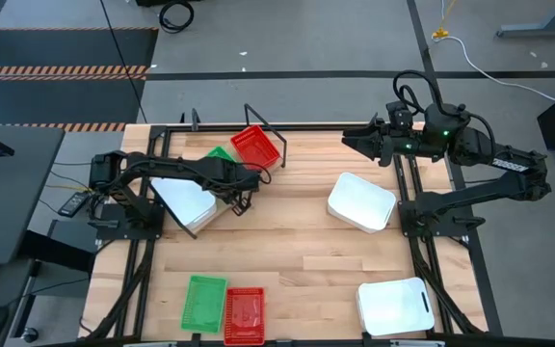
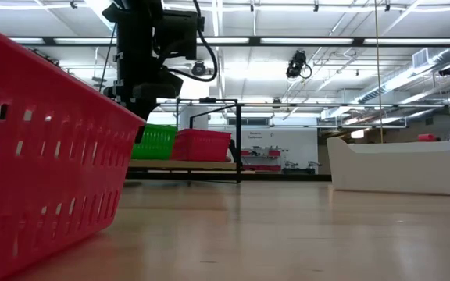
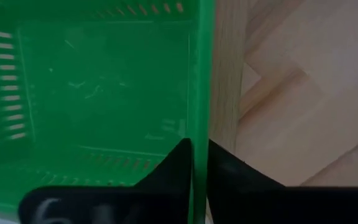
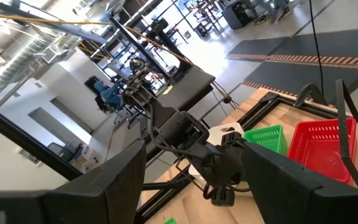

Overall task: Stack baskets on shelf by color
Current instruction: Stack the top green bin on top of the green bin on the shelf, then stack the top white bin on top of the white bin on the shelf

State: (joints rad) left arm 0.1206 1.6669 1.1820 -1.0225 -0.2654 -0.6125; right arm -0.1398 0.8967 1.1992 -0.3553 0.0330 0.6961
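A green mesh basket (image 1: 220,154) sits on the light-wood shelf (image 2: 182,165) at the table's far left, beside a red basket (image 1: 255,146). In the low view the green basket (image 2: 153,141) and the red basket (image 2: 201,144) stand side by side on the plank. My left gripper (image 1: 244,181) comes down on the green basket (image 3: 104,93) and is shut on its wall. My right gripper (image 1: 355,143) hangs high at the far right, open, with nothing between its fingers (image 4: 192,149). My left gripper pinches the rim of one side wall of the green basket (image 3: 199,134), near a corner. One finger (image 3: 176,162) is inside the basket and the other (image 3: 229,168) outside. The fingers point steeply down from above. The basket rests with its bottom on the shelf plank.
A white basket (image 1: 186,204) lies under my left arm; two more white baskets (image 1: 361,200) (image 1: 396,306) lie on the right half. A green basket (image 1: 203,302) and a red basket (image 1: 245,314) lie at the near edge. Black wire ends (image 1: 263,116) rise from the shelf.
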